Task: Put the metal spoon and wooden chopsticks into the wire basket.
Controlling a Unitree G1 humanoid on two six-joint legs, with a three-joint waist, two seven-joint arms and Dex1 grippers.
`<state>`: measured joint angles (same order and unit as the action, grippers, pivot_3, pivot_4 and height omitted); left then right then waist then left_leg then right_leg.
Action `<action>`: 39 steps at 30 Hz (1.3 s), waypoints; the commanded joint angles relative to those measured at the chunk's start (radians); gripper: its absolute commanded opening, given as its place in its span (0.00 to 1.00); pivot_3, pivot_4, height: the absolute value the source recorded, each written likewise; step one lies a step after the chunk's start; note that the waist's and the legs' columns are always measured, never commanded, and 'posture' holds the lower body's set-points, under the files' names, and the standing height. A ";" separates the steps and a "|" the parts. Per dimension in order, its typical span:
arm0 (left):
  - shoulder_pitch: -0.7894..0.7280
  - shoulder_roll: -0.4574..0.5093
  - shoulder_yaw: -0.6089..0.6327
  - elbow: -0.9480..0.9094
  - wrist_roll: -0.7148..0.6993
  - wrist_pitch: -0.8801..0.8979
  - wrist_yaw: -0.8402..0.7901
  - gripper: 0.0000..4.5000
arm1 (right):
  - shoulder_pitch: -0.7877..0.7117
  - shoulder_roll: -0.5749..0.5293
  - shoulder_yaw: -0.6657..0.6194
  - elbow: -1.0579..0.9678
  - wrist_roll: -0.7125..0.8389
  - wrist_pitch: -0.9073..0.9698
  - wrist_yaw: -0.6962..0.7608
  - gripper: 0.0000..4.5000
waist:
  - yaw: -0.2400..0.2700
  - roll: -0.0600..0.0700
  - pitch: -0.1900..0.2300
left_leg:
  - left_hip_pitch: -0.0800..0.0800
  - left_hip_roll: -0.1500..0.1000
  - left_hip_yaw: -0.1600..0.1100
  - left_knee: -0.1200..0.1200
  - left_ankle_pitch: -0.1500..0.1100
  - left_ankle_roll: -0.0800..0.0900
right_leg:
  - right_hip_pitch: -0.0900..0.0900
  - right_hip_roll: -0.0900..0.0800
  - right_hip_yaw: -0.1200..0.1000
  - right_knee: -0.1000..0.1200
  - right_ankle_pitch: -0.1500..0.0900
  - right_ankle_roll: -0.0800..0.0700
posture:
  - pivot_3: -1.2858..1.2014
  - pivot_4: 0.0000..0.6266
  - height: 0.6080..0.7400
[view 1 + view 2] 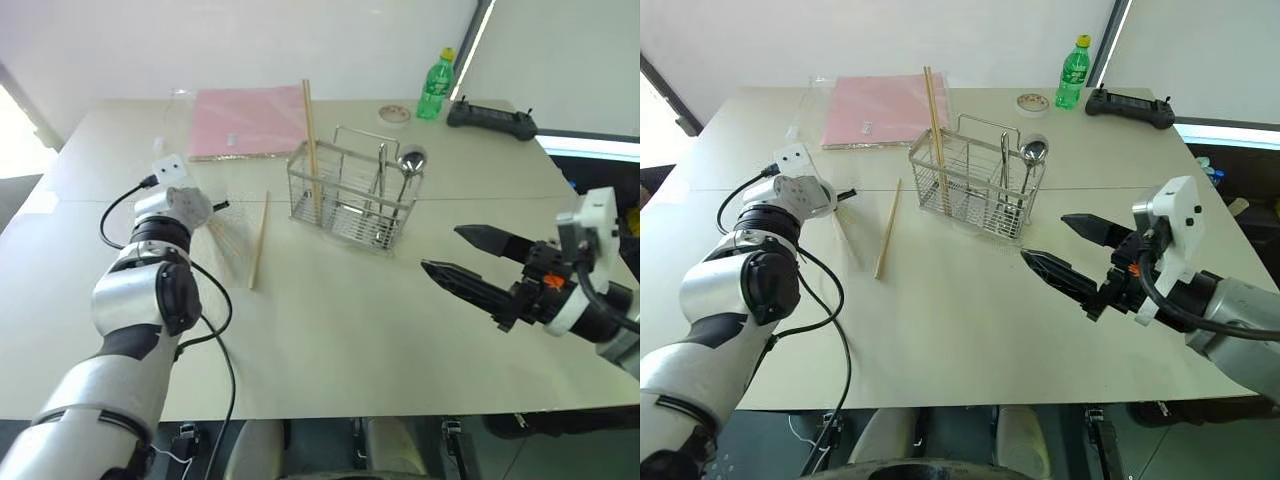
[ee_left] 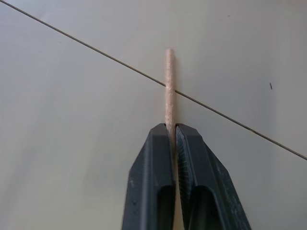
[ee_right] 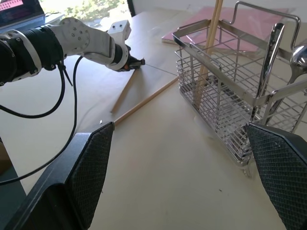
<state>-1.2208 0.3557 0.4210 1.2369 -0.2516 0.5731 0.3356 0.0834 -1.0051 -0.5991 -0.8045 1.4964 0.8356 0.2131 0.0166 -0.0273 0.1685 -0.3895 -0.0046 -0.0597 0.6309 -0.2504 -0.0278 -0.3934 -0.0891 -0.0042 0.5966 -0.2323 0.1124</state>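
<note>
Beige surface (image 1: 330,330) carries the silver wire basket (image 1: 350,195), already holding the shiny metal spoon (image 1: 410,165) and two pale wooden chopsticks (image 1: 311,140). At its nine o'clock, the left pincer (image 3: 136,63) is clenched on another chopstick (image 2: 169,86), presumably to lift it; the right pincer (image 1: 462,256) waits released.

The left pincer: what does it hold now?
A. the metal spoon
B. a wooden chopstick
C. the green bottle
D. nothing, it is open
B. In the left wrist view the left pincer is shut on a thin chopstick of pale wood lying on the table; the spoon already stands in the basket.
</note>
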 commanded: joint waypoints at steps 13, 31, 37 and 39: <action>-0.140 0.096 0.100 -0.145 -0.126 -0.252 -0.293 0.01 | 0.041 -0.022 -0.054 -0.010 0.020 -0.029 -0.006 1.00 | -0.003 -0.005 0.003 | -0.002 0.000 0.000 0.000 0.000 0.000 | -0.002 0.000 0.000 0.000 0.000 0.000 | 0.52 0.24 0.86; -0.131 -0.101 -0.171 -0.666 -0.158 -0.466 -0.858 0.01 | 0.086 0.003 -0.061 -0.053 0.066 -0.080 -0.095 1.00 | 0.023 -0.004 0.002 | -0.001 0.000 0.004 0.002 0.001 -0.001 | 0.004 -0.003 0.000 -0.003 -0.002 -0.006 | 0.52 0.24 0.86; -0.091 -0.154 -0.220 -0.609 -0.121 -0.551 -0.886 0.01 | 0.129 0.013 -0.086 -0.087 0.090 -0.111 -0.141 1.00 | 0.023 -0.003 0.002 | -0.002 0.002 0.003 0.000 0.001 0.000 | 0.000 0.001 0.000 -0.002 -0.001 -0.004 | 0.52 0.24 0.86; -0.083 -0.176 -0.226 -0.574 -0.105 -0.589 -0.882 0.01 | 0.143 0.016 -0.095 -0.098 0.102 -0.126 -0.161 1.00 | 0.023 -0.003 0.002 | -0.002 0.002 0.003 0.000 0.001 0.000 | 0.000 0.001 0.000 -0.002 0.000 -0.003 | 0.52 0.24 0.86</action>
<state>-1.2946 0.1874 0.2077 0.6619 -0.3724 0.0290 -0.5434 0.2248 -0.9988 -0.6510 -0.8716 1.5699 0.7442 0.0671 0.0398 -0.0307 0.1705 -0.3912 -0.0031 -0.0572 0.6314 -0.2500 -0.0273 -0.3927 -0.0881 -0.0040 0.5949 -0.2326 0.1095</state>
